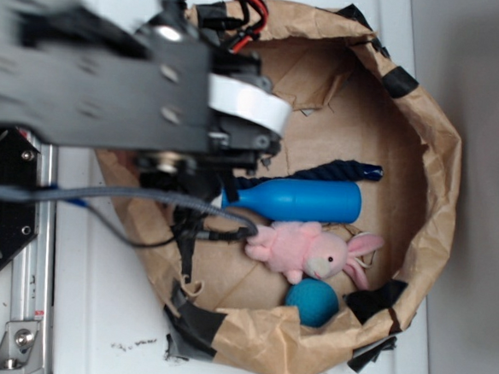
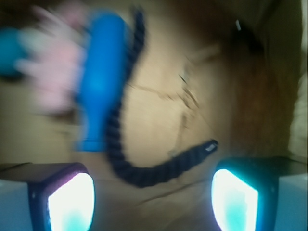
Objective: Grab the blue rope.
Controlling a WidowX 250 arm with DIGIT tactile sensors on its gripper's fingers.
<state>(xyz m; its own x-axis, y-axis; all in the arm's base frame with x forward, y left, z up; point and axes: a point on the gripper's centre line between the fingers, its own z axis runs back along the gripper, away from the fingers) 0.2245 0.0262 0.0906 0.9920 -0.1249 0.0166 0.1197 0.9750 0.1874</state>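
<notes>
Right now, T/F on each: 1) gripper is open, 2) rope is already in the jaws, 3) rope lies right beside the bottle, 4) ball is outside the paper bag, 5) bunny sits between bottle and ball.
1) True. In the wrist view the gripper has its fingers wide apart with nothing between them.
2) False. The rope lies on the bag floor ahead of the fingers, not held.
3) True. The rope curves along the side of the bottle; actual contact is hard to tell through the blur.
4) False. The ball sits inside the bag, near its rim.
5) True. The bunny lies between bottle and ball.
</notes>
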